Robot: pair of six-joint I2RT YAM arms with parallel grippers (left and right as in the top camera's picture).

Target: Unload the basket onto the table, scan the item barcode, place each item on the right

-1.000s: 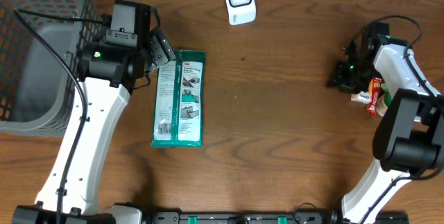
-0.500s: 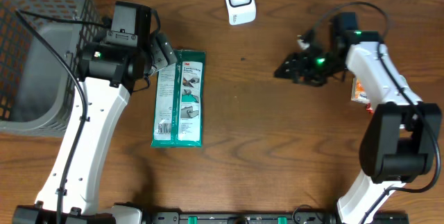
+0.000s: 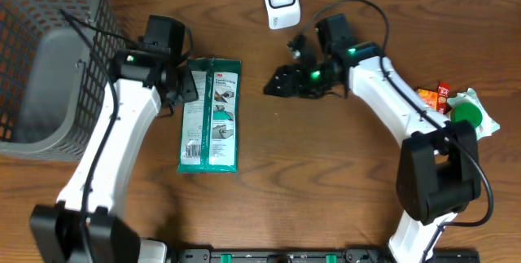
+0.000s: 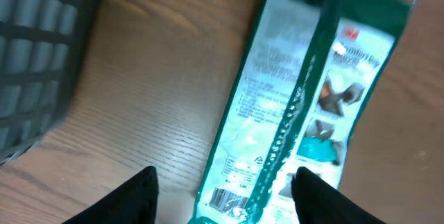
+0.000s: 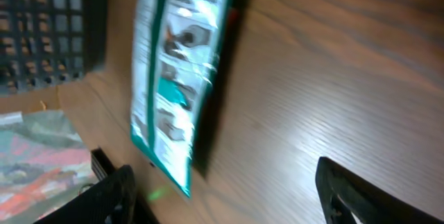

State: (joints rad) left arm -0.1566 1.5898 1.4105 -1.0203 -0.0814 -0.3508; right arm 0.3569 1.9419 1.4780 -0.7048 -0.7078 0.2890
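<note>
Green packet (image 3: 210, 116) lies flat on the table (image 3: 326, 190), just beside the wire basket (image 3: 49, 59).
Left gripper (image 3: 186, 84) hangs over its top edge, fingers (image 4: 132, 196) spread wide; right gripper (image 3: 275, 85), open wider and empty, hovers near the scanner (image 3: 281, 1).

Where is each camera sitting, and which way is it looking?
Overhead: sits above the table and looks straight down at the green packet, scanner and basket; both arms, the left gripper and the right gripper show.
Left wrist: rides on the left arm and looks down at the green packet's barcode end; its dark fingers show at the bottom.
Right wrist: rides on the right arm and looks slantwise across the table; its fingers show at the bottom corners.
Shared: all three views see the green packet and basket.
</note>
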